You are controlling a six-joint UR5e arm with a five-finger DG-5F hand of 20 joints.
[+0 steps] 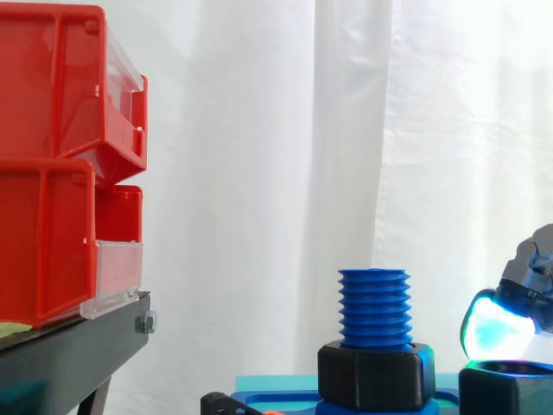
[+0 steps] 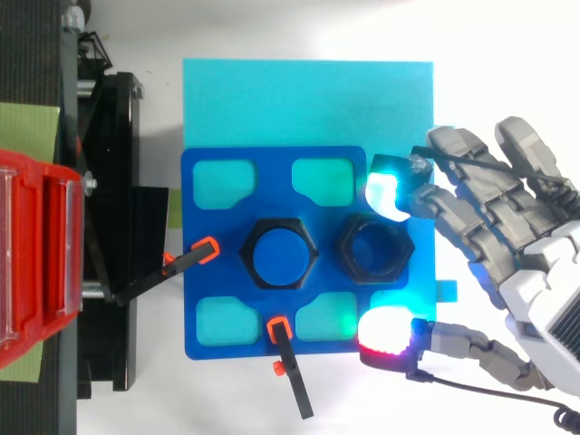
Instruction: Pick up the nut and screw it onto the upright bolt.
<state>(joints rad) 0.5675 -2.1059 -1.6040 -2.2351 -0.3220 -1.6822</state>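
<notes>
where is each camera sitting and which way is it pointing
Side view: beside the work at about its height, looking level past the upright blue threaded bolt toward the white curtain; the hand shows at the right edge.
Top view: overhead, looking straight down on the blue fixture plate; the open hand reaches in from the right.
Shared: the bolt, the loose black hexagonal nut, the red plastic bins.
</notes>
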